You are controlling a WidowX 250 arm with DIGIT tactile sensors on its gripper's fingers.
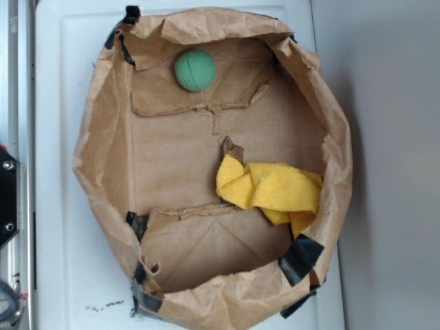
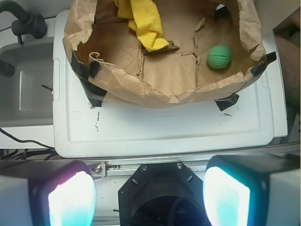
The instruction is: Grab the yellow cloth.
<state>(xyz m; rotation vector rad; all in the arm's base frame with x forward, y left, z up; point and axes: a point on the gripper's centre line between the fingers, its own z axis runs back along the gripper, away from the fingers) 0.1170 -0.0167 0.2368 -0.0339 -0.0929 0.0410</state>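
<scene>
The yellow cloth (image 1: 271,189) lies crumpled on the floor of a brown paper container (image 1: 103,124), against its right wall. In the wrist view the yellow cloth (image 2: 143,21) sits at the top, inside the far part of the container. My gripper (image 2: 149,195) is open, its two glowing pads (image 2: 70,200) wide apart with nothing between them. It hangs well back from the container, over the black robot base (image 2: 160,193). The gripper does not show in the exterior view.
A small green ball (image 1: 194,70) rests at the container's far end, also visible as the green ball (image 2: 219,57) in the wrist view. The container stands on a white plastic lid (image 2: 164,127). A grey tub (image 2: 28,84) and black cables (image 2: 23,21) lie to the left.
</scene>
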